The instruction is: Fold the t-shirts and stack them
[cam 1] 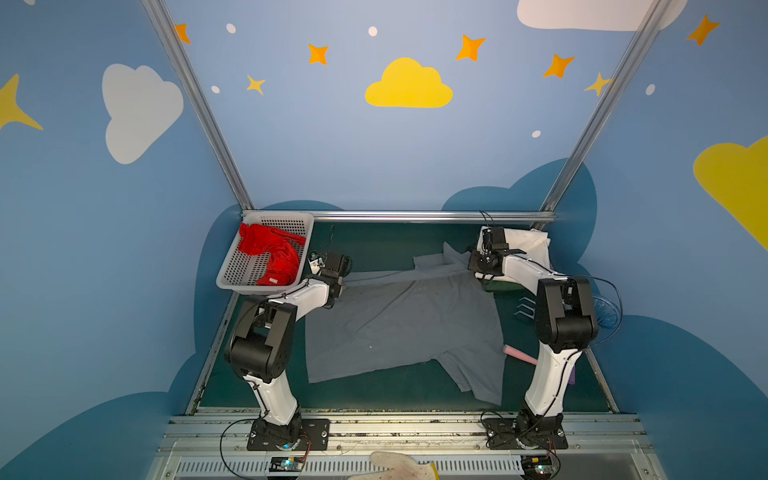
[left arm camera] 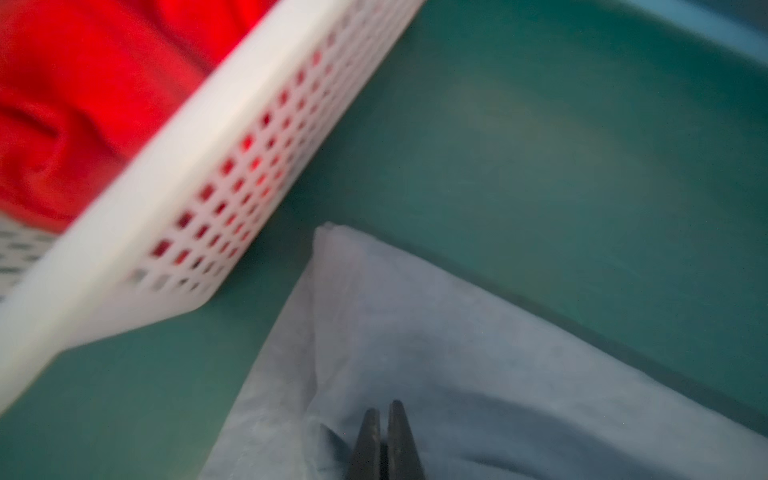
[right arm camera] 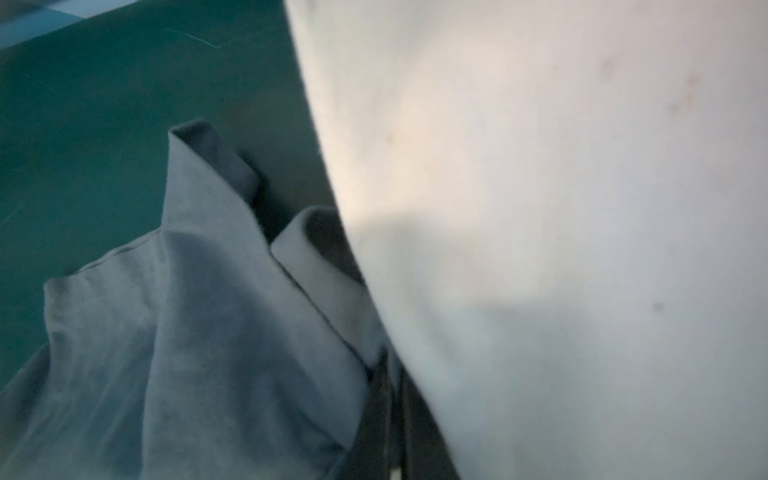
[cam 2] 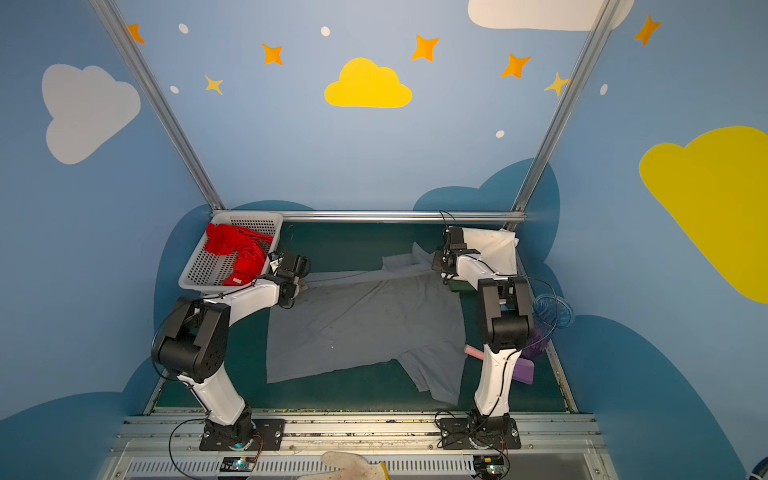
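A white basket [cam 1: 266, 218] sits at the far left corner of the green counter [cam 1: 374, 243], and the red shirt [cam 1: 274, 253] lies crumpled inside it. The grey shirt [cam 1: 407, 324] is spread mostly flat on the counter just right of the basket. One sleeve trails toward the near side. The far edge of the shirt is drawn into a fairly straight line leading away from the basket.

The left hand [left arm camera: 384, 417] is at the end of that edge nearest the basket, just beside the basket's near right corner. In the left wrist view its fingers are pressed together with grey cloth bunched around them, and the shirt's corner stands up off the counter.

The right hand [right arm camera: 392, 395] is at the other end of the edge, well apart from the basket, with its fingers clamped on a fold of the grey shirt. The cream shirt [cam 1: 534, 245] lies in a compact pile just past the right hand, on the side away from the basket. Both wrist views are blurred.
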You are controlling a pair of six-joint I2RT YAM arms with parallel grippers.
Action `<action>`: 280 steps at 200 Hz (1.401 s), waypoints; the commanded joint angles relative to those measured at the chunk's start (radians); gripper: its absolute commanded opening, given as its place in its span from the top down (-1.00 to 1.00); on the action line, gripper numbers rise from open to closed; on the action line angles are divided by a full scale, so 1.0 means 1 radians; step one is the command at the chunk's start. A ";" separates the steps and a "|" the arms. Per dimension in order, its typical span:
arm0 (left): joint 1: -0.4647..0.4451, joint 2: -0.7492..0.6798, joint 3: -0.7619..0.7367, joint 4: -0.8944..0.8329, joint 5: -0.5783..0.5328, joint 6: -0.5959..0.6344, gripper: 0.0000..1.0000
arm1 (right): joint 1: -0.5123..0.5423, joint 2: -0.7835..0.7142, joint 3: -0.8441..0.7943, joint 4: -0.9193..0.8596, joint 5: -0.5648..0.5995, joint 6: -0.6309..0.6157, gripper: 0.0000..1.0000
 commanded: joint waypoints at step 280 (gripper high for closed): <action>-0.083 -0.493 -0.322 -0.143 0.195 -0.043 -1.00 | 0.431 0.479 0.786 -0.625 0.235 -0.026 -0.25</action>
